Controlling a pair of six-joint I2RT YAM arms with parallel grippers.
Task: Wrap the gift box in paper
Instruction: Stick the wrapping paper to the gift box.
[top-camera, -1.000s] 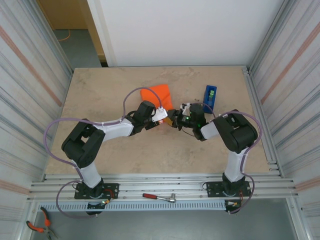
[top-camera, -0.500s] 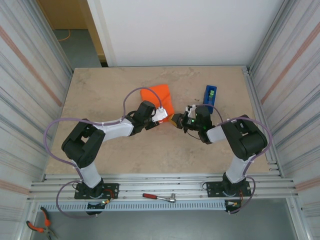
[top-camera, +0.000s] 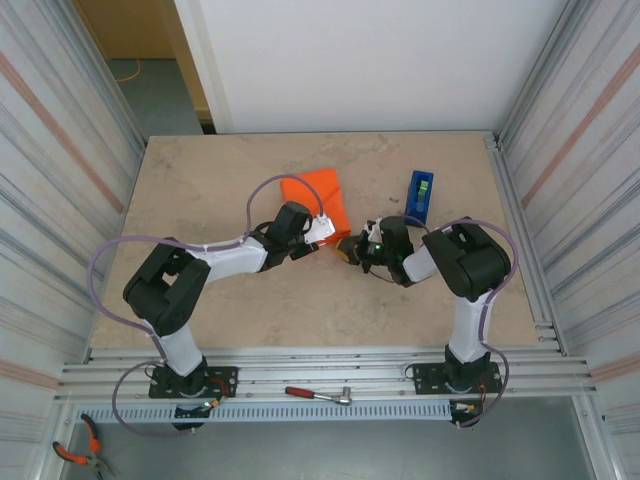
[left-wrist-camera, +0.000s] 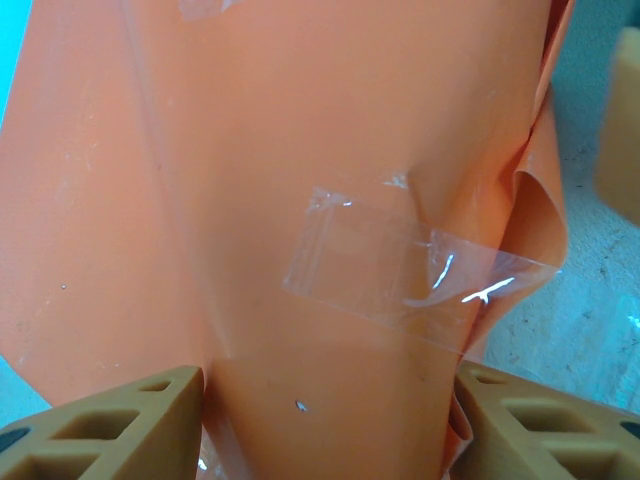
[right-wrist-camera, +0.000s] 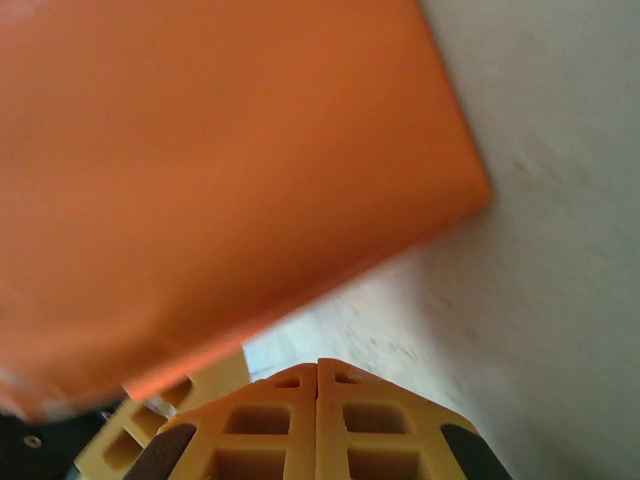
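Note:
The orange paper lies folded into a parcel at the table's middle, and the gift box is hidden inside it. My left gripper is at the parcel's near left corner. In the left wrist view its tan fingers sit on either side of the paper, and a strip of clear tape lies across a fold. My right gripper is shut and empty by the near right corner. In the right wrist view its closed tips sit low under the paper's edge.
A blue tape dispenser stands right of the parcel. A red-handled wrench lies on the front rail and pliers at the bottom left. Metal walls run along both table sides. Bare tabletop spreads right of the parcel.
My right gripper's jaws have closed with nothing in them, and it has shifted slightly left and nearer, towards the parcel's corner. The left gripper and the parcel have stayed put.

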